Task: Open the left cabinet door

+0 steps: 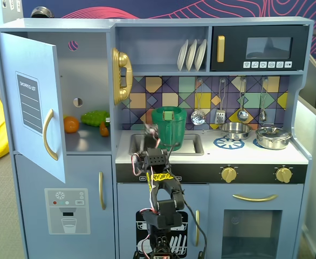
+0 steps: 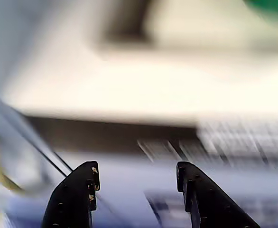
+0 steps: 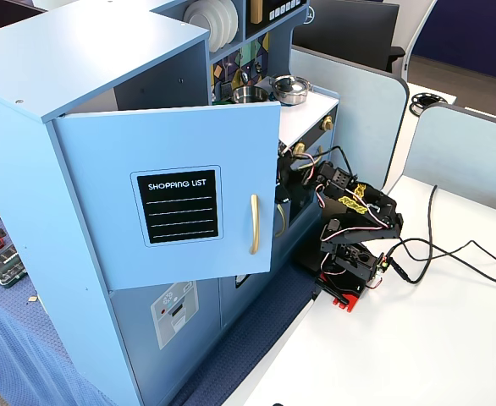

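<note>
Left cabinet door swung wide open, free edge jutting out from cabinet front. Hand released, empty, well right of door, by the sink.

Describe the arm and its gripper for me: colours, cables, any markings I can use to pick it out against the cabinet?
The arm is black, built from boxy motor housings, on a base with red parts. Thin red, white and black wires loop between its joints, yellow tags or labels sit on the upper links, and black cables trail off across the white table. The gripper has two matte black wedge-shaped fingers with stepped inner edges.
</note>
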Motion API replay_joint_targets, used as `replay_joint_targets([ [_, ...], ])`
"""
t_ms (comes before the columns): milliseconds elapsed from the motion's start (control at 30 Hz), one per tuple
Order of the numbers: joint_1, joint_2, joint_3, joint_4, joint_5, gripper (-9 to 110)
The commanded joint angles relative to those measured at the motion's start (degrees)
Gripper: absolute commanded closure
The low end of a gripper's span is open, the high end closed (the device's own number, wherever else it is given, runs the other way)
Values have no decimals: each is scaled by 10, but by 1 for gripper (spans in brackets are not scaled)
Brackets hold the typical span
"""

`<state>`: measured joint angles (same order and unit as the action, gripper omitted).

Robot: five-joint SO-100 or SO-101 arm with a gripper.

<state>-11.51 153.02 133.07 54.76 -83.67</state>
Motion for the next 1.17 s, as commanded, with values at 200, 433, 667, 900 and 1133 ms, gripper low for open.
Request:
replay_joint_targets([
  [200,84,118,229,63,46,92],
  [433,125,189,341,90,44,92],
  [667,127,240,386,172,64,94],
  [900,116,282,386,273,25,97],
  [1133,104,290,386,296,-26,100],
])
